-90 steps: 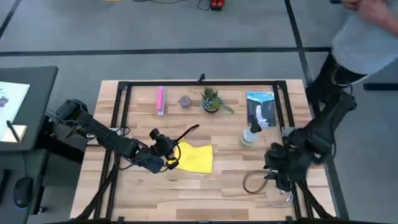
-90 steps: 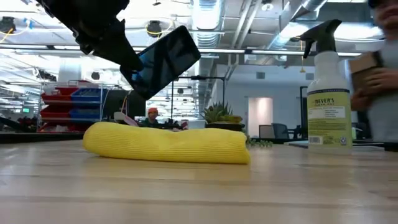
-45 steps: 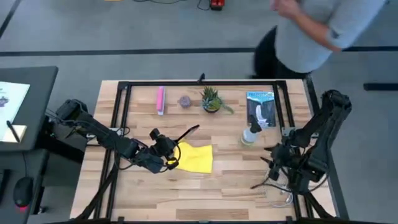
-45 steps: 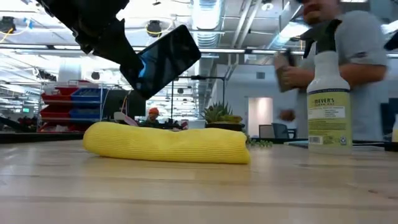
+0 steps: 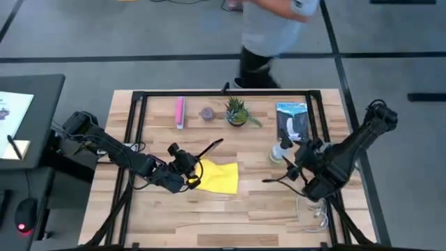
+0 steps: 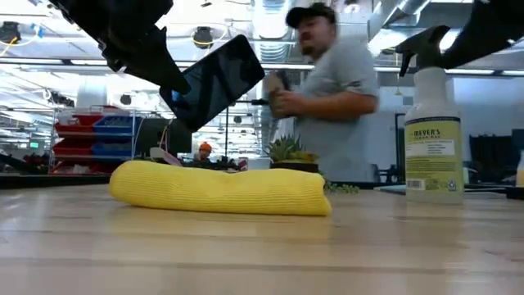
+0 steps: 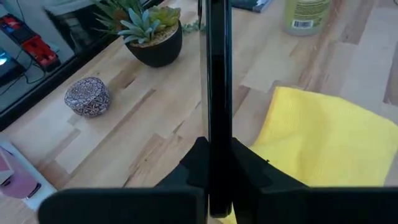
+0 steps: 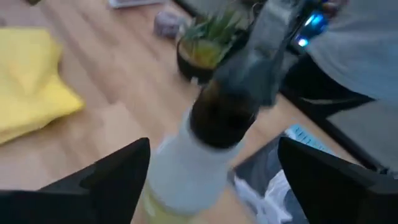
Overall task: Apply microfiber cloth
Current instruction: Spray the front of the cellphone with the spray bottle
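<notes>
The yellow microfiber cloth (image 5: pixel 219 176) lies bunched on the table's middle (image 6: pixel 221 189). My left gripper (image 5: pixel 182 168) hovers at the cloth's left edge, shut on a black phone (image 5: pixel 209 149) that slants up over the cloth (image 6: pixel 217 78). My right gripper (image 5: pixel 287 167) is open beside a spray bottle (image 5: pixel 281 152) standing right of the cloth. In the right wrist view its fingers (image 8: pixel 112 180) stand on either side of the bottle (image 8: pixel 199 155); I cannot tell whether they touch it. My left gripper pinches the phone's end nearest the wrist (image 7: pixel 217 155) between its two fingers, one on each flat face. The fingers come from the table's left, lying along the phone. The phone is lifted clear and tilts up toward the far right, above the cloth's left edge.
Along the far edge lie a pink bar (image 5: pixel 180 111), a small patterned stone (image 5: pixel 207 113), a potted plant (image 5: pixel 237 111) and a blue packet (image 5: pixel 293 120). A black frame (image 5: pixel 223 93) borders the table. A person (image 5: pixel 268 28) walks beyond the far edge. Loose cable (image 5: pixel 311 216) lies near right.
My right gripper has swung from the near right corner toward the far edge and the left, up to the spray bottle. The person behind the table has walked from right to left.
</notes>
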